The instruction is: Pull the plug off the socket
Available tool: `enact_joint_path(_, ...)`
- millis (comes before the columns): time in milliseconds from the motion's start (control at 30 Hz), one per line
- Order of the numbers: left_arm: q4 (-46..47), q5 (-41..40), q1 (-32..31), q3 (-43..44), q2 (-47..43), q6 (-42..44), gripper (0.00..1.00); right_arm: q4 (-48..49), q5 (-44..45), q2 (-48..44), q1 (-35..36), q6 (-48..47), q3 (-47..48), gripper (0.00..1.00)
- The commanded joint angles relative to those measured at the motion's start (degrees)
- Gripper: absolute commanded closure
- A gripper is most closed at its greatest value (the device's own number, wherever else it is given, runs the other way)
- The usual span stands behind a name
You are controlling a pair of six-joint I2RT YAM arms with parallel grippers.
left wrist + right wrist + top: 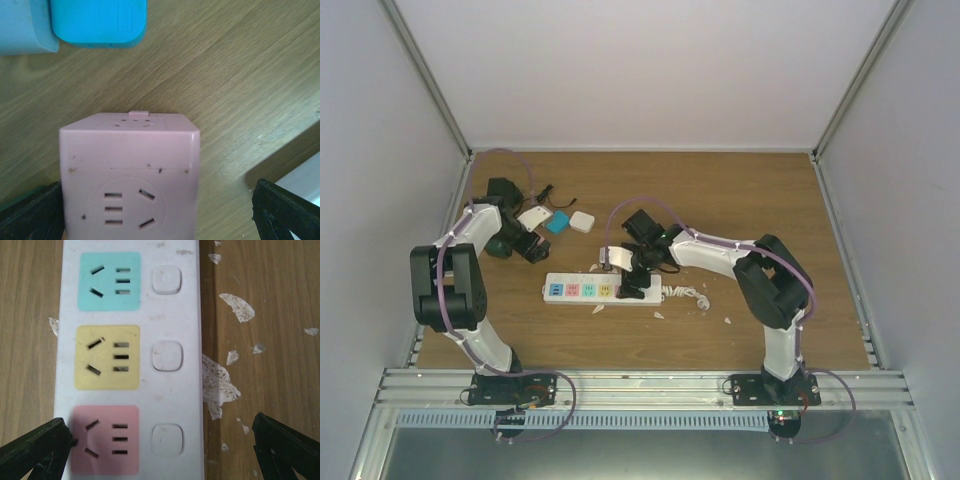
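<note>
Hovering spread over the socket (pixel 590 290), lying mid-frame in the overhead view, the right claw (pixel 160 450) is straddling bare faces; nothing is showing plugged in there, so closing risks clamping and dragging the loose strip. The left claw (pixel 160 215), likewise spread, is flanking a pink cube adapter (pixel 127 185) at upper left and could shove it. White flecks (pixel 217 387) are dotting the wooden tabletop (pixel 740 200); white walls (pixel 650 70) are enclosing it.
</note>
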Motion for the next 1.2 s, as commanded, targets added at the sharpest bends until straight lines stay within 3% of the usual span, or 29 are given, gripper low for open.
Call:
enact_joint_path(0,-1.14,3.50,0.32,2.22,-4.67,0.12,0.01,-2.53,1.81,3.23,1.45,-1.81,3.20,0.00)
enact_joint_path(500,-0.18,6.56,0.30,3.62,-6.66,-1.00,0.01,-7.50,-0.89,3.60,2.47,-4.58,1.74,0.01)
enact_joint_path(567,0.21,6.74,0.30,3.51,-7.07,-1.14,0.01,-5.06,1.67,2.22,2.37,-3.85,0.03,0.08)
enact_joint_path(667,1.09,7.34,0.30,3.51,-7.71,-1.72,0.01,-1.78,5.83,0.74,1.52,-1.81,-2.50,0.29)
enact_joint_path(733,1.55,7.66,0.30,3.55,-8.08,-1.91,0.01,-0.48,7.31,-0.23,0.12,-0.78,-3.79,0.34)
enact_joint_path(967,2.79,7.81,0.29,3.21,-7.65,-1.81,0.01,0.12,7.24,-6.23,-7.03,0.62,-10.27,0.34)
enact_joint_path(1167,3.92,11.56,0.30,4.32,-8.28,-3.03,0.01,0.77,5.85,-12.56,-18.86,1.32,-16.65,0.34)
